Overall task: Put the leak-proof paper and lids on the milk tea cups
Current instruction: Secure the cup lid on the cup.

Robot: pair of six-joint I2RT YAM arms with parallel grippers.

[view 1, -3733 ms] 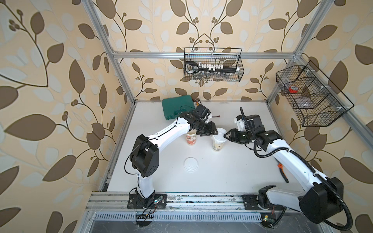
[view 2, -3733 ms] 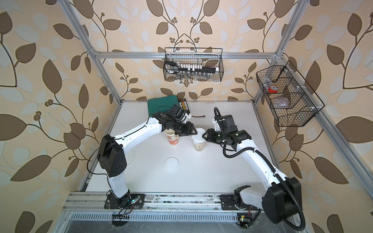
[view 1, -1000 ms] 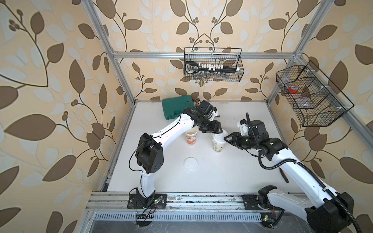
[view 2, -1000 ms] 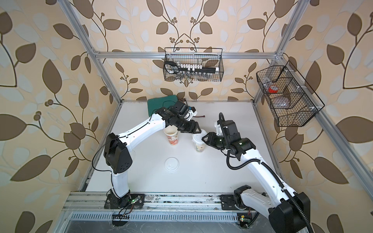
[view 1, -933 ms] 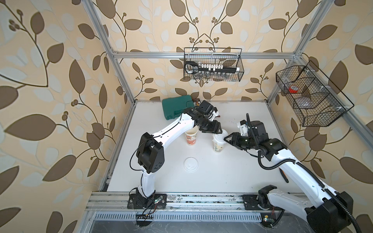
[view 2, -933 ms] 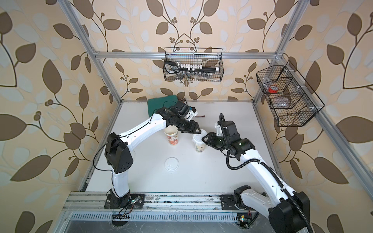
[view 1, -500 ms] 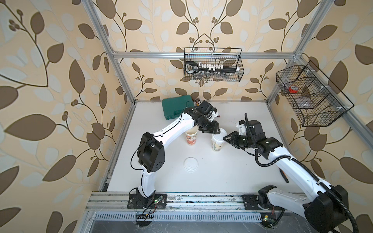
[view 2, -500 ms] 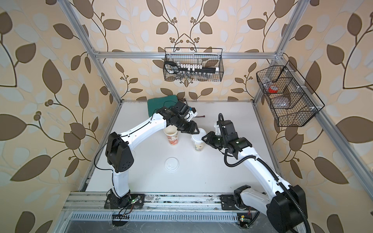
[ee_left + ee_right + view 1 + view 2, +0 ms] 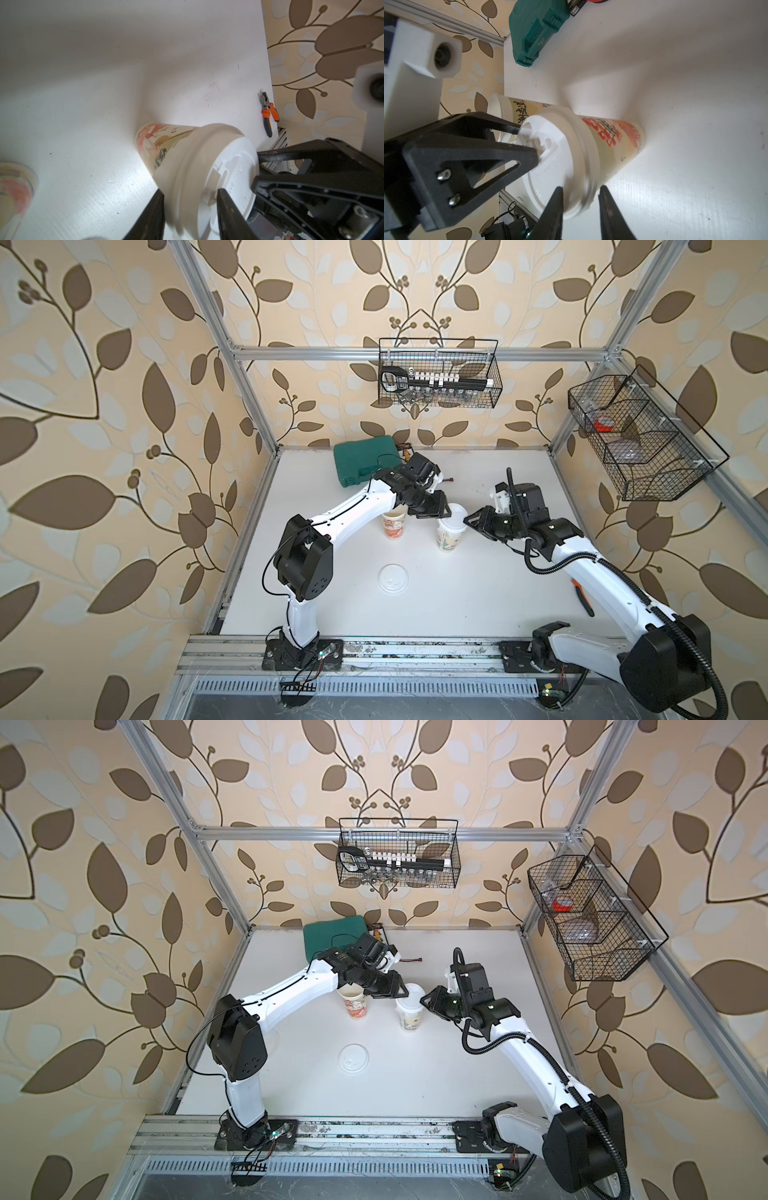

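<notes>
White moulded plastic is capping the green-beige cup [image 9: 449, 541] near the table's centre. The white lid [image 9: 453, 516] is sitting on its mouth, and you are working it from both sides. The left gripper [image 9: 444, 512] is reaching in from the cup's 10 o'clock and the right gripper [image 9: 468, 517] from its 3 o'clock. The red-orange cup [image 9: 392, 526] is standing open-mouthed at 9 o'clock of its partner. A pale round disc [image 9: 392, 580] is lying flat at 8 o'clock; whether it is a second lid or the leak-proof paper cannot be told. No film is showing on either cup.

Judged step: you are handling the lid, not yet laying paper. The next move is calling for an even, opposed hold on the rim and a steady upright cup, since a tall, light cup is liable to tip. The open cup is awaiting its film.

The wrist views are adding what the top views are hiding. Each is showing its own jaws narrowed astride the lid's rim, one finger outside the skirt and one over the top. Whether either is truly pinching, you cannot tell. The top views, in turn, are placing both cups and the disc in one layout.
</notes>
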